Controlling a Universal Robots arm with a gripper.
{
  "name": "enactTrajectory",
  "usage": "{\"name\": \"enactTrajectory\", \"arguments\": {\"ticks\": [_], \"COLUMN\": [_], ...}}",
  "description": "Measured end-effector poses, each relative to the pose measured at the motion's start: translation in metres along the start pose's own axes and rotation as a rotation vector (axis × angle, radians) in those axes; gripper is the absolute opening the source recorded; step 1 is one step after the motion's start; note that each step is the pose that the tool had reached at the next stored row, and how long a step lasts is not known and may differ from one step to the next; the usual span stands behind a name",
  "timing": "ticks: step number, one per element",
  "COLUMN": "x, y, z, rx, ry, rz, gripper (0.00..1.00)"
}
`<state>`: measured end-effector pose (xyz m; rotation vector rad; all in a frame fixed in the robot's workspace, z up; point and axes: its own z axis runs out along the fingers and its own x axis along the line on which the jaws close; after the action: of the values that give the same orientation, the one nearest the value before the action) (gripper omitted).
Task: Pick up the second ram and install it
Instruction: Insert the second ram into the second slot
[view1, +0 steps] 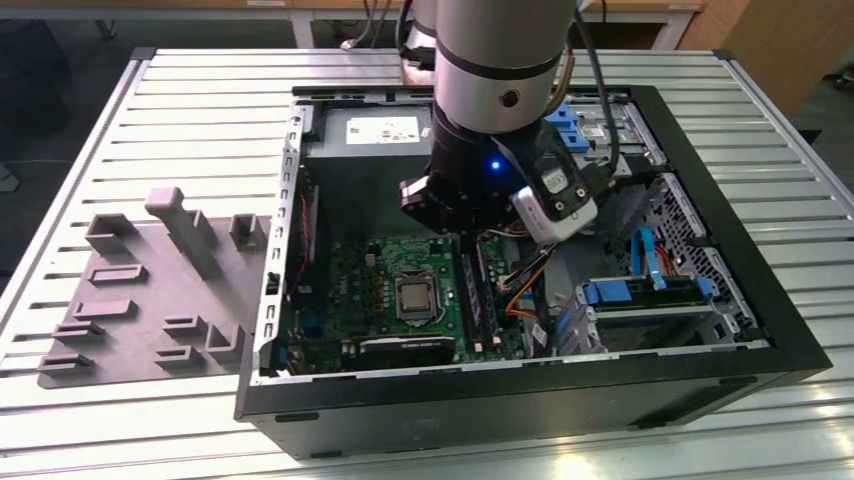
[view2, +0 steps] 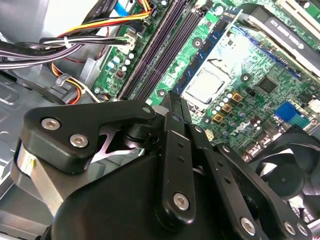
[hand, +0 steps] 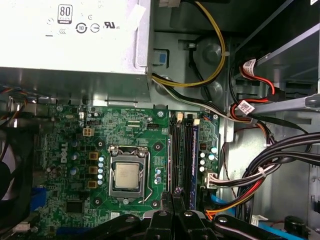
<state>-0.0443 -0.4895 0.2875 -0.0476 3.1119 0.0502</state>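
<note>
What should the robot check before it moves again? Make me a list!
1. Gripper over the black memory slots: ok.
2. Second ram held in the gripper: cannot tell.
3. Cables lying beside the slots, not across them: ok.
4. Computer case open on top: ok.
5. Grey tray outside the case, away from the arm: ok.

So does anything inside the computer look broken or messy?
Nothing looks broken. The green motherboard lies flat in the black computer case, its square silver processor sits straight in its socket, and the long black memory slots run parallel. The coloured cables are bundled beside the board.
</note>
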Motion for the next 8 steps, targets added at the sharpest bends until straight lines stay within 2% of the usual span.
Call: {"name": "enactTrajectory", "arguments": {"ticks": [8], "x": [-0.0008], "y": [-0.0002], "z": [0.0051], "rx": [-0.0003], "ry": [0.0001], "rz": [0.0], "gripper": [0.12]}}
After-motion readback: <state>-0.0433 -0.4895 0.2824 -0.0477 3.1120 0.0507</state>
